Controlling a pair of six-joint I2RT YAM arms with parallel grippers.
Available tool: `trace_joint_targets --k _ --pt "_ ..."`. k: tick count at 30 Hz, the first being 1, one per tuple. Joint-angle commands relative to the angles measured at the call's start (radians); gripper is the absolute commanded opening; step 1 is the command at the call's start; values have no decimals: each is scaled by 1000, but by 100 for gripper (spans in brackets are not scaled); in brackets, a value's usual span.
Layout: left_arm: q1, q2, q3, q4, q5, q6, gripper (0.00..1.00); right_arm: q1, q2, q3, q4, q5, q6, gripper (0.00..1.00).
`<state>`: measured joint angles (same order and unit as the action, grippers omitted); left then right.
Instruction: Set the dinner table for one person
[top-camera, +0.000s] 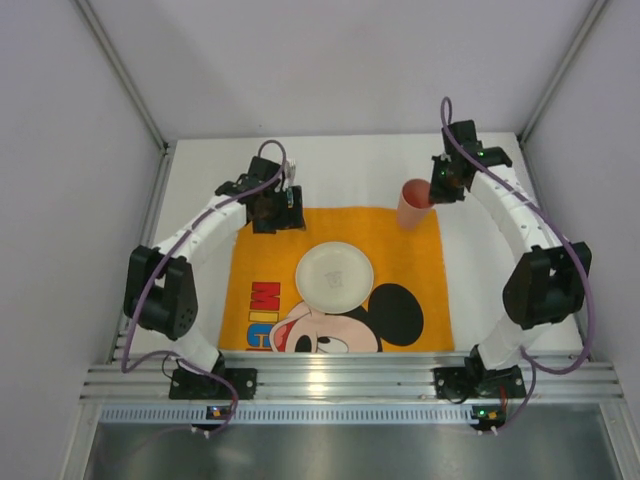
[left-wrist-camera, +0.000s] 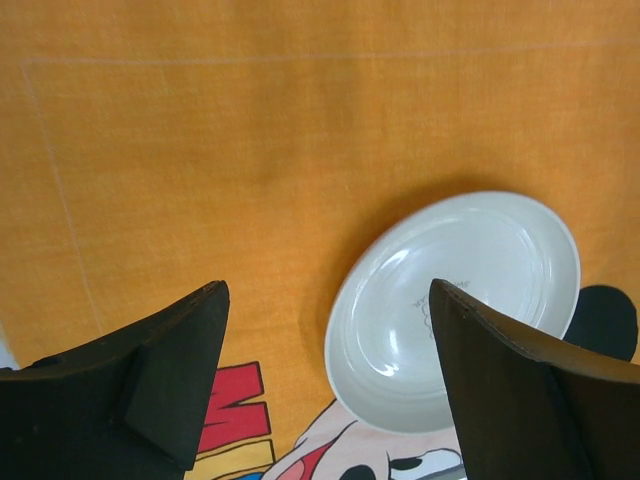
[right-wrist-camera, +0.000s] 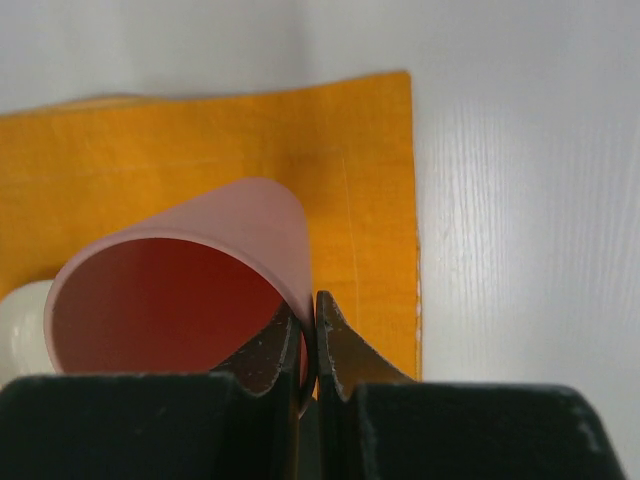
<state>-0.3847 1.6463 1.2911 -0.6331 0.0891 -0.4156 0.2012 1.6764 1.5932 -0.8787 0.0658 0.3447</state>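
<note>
From above, the dinner table (top-camera: 480, 260) is a white top that fills the floor of the enclosure, with both arms reaching out over it from the near edge. An orange placemat (top-camera: 260, 255) with a cartoon mouse lies in the middle of it, and a white plate (top-camera: 334, 276) sits at the centre of the mat. The left gripper (top-camera: 272, 218) hangs over the far left corner of the mat, with cutlery on the table just beyond it. The right gripper (top-camera: 440, 185) is at the far right corner of the mat and meets the rim of a pink cup (top-camera: 412, 205). Bare table lies behind it and to its right.

In the left wrist view, the left gripper (left-wrist-camera: 328, 290) is spread wide with nothing between its fingers (left-wrist-camera: 170, 370). Orange placemat (left-wrist-camera: 250, 150) fills the view below it, and the plate (left-wrist-camera: 470, 300) lies near the right finger without touching it.

In the right wrist view, the right gripper (right-wrist-camera: 308, 315) is pinched tight on the wall of the cup (right-wrist-camera: 200, 290) at its rim, one finger inside and one outside. The cup is over the placemat (right-wrist-camera: 150, 150) close to its edge, and the white dinner table (right-wrist-camera: 520, 200) runs along the right. I cannot tell whether the cup rests on the mat or is lifted off it.
</note>
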Motion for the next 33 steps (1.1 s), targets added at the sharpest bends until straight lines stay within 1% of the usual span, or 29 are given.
trace_joint_targets --k 1,2,5,12,14,15,16,17,18,20,25,26,29,33 --pt "58 36 105 -20 -14 23 86 18 -7 -90 6 -18 19 0" --pt "69 58 123 -22 -6 21 85 24 -7 -122 12 -12 19 0" --pt "92 92 186 -25 1 23 85 30 3 -150 43 15 16 0" --pt "121 176 315 -30 -26 14 85 43 46 -142 70 46 -3 1" --pt "132 208 335 -16 -54 9 84 47 31 -157 72 43 -9 13" --pt "139 220 353 -8 -61 8 84 50 17 -165 79 39 -16 31" --pt "142 233 367 -8 -69 8 84 53 10 -173 83 34 -21 41" --pt "145 265 384 -11 -80 9 83 56 2 -183 86 26 -30 54" --pt "151 282 420 -14 -80 15 83 58 -13 -188 83 25 -33 58" --pt "156 337 459 -23 -129 27 82 60 -30 -194 73 26 -41 65" --pt "179 476 608 -51 -176 58 79 61 -119 -184 35 48 -52 67" --pt "181 495 644 -57 -180 63 78 60 -129 -176 17 70 -56 68" --pt "182 558 697 -62 -201 84 76 53 -171 -159 -15 101 -70 69" --pt "182 618 726 -57 -232 109 73 32 -208 -130 -66 121 -79 69"
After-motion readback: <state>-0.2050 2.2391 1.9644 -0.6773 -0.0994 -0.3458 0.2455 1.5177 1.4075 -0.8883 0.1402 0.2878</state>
